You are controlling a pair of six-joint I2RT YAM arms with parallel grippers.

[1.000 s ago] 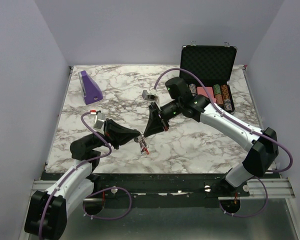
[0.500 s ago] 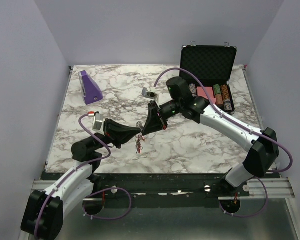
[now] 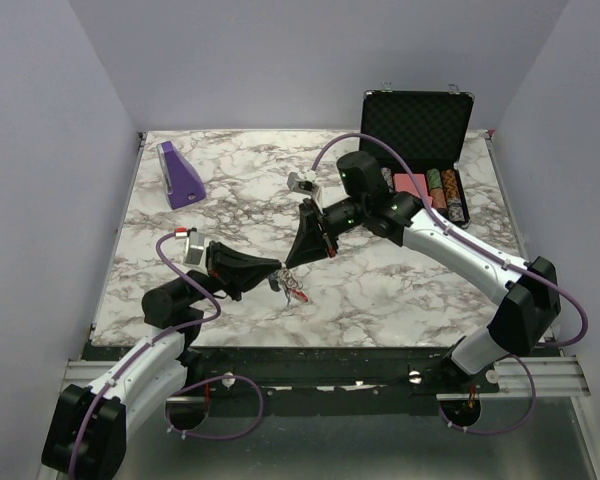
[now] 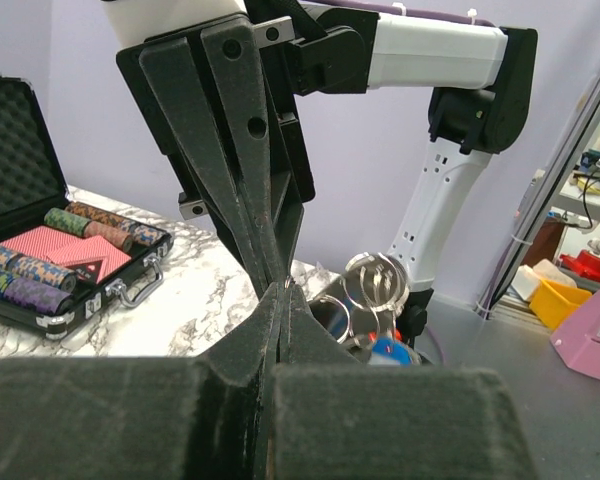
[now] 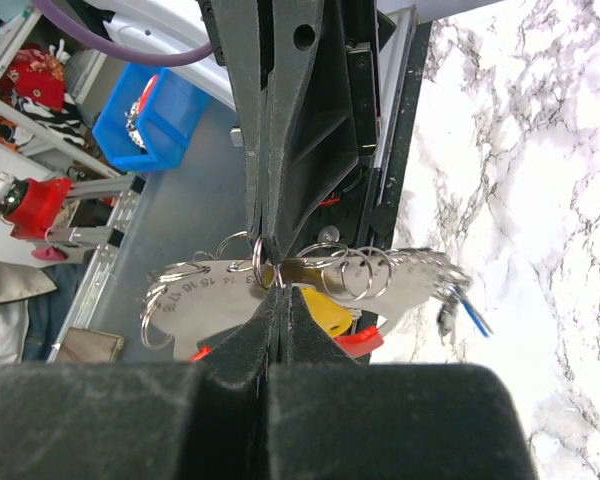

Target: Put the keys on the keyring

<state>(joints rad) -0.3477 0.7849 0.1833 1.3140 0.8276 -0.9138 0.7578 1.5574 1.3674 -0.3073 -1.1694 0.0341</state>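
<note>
Both grippers meet tip to tip above the marble table, a little left of its middle. The keyring (image 3: pixel 293 289) hangs just under them. In the right wrist view it is a grey numbered tag (image 5: pixel 205 290) strung with several thin metal rings, plus a red crescent (image 5: pixel 358 342). A yellow key head (image 5: pixel 327 309) and a blue key (image 5: pixel 470 312) hang on the bunch. My right gripper (image 5: pixel 277 290) is shut on a ring at the tag's top edge. My left gripper (image 4: pixel 283 292) is shut on the ring beside it. Rings (image 4: pixel 375 280) and a blue key head (image 4: pixel 385 351) show behind its fingers.
An open black case (image 3: pixel 417 125) with poker chips and red cards stands at the back right, just behind the right arm. A purple wedge (image 3: pixel 180 175) sits at the back left. The table's front edge (image 3: pixel 310 347) runs below the hanging bunch.
The hanging bunch has swung slightly to the right under the joined tips. The left arm has barely moved. Both grippers stayed shut.
</note>
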